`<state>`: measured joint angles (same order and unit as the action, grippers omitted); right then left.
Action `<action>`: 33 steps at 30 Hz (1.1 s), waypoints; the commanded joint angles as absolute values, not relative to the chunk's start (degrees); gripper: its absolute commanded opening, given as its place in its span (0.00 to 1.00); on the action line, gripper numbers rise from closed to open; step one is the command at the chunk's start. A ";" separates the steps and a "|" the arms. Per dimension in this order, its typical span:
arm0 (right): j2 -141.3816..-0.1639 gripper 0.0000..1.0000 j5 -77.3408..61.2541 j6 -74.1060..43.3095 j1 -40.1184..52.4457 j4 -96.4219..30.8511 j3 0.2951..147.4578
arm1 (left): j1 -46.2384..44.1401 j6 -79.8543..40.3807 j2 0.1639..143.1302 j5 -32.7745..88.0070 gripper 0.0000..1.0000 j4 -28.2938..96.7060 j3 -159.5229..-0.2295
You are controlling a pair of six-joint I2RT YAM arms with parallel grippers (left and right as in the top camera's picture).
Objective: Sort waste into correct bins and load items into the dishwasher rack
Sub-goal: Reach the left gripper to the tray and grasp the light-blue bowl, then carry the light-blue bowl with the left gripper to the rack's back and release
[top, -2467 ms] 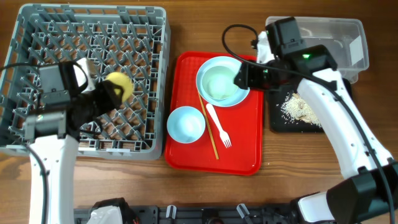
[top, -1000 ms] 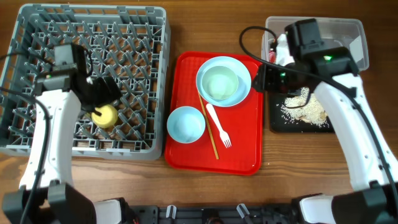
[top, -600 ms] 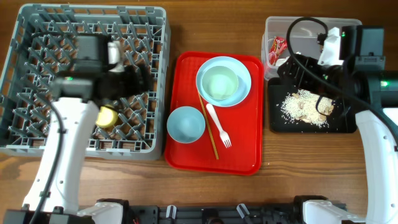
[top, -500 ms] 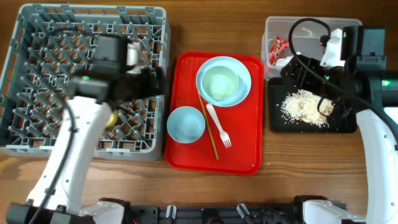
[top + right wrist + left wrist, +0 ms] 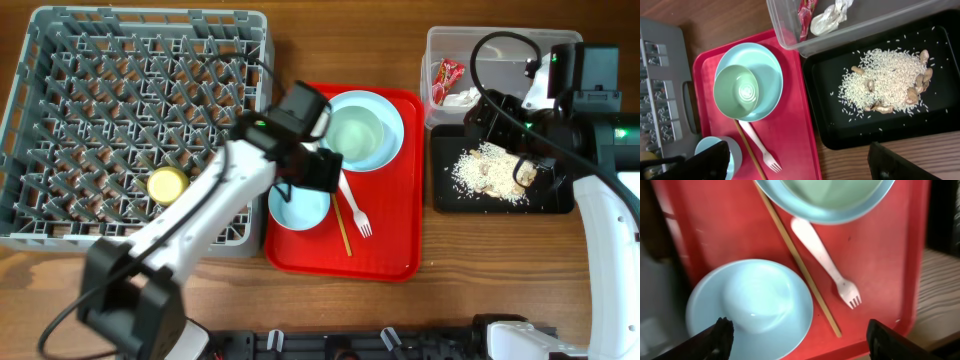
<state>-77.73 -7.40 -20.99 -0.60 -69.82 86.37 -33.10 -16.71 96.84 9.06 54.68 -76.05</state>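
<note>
The left gripper is held wide open over the large flat red plastic tray, and nothing is gripped between its dark fingertips. Directly beneath it the smaller pale mint bowl is seen, resting by the tray's left edge. Just beside that bowl a thin wooden chopstick is laid lengthwise, and a white plastic fork is laid just right of it, its tines pointed toward the tray's near edge. At the far end of the tray a round pale plate is set, and the second pale mint bowl is seated upright on it. The small yellow cup is found inside the large square grey plastic rack, among the pegs toward its front edge. The right gripper is likewise spread wide and nothing is held in it. It is positioned above the shallow black rectangular tray, across which whitish rice-like food scraps are scattered. Just behind that tray the clear plastic rectangular tub is placed, and a small red snack wrapper and a crumpled white tissue are contained at its left end.
</note>
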 commanded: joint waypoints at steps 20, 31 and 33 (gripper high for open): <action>-77.78 0.87 -6.20 -21.39 -0.84 -70.11 86.89 | -40.23 -17.21 110.65 6.31 0.04 54.26 -76.64; -77.78 0.86 -6.17 -20.99 -0.84 -69.89 86.89 | -34.20 -12.03 103.24 6.37 0.04 65.47 -92.31; -77.78 0.86 -6.13 -20.93 -0.84 -69.71 86.89 | -31.81 -10.31 101.82 6.55 0.04 66.83 -95.94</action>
<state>-77.73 -7.38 -20.95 -0.60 -69.84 86.37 -35.97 -15.14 107.59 6.07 65.25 -88.31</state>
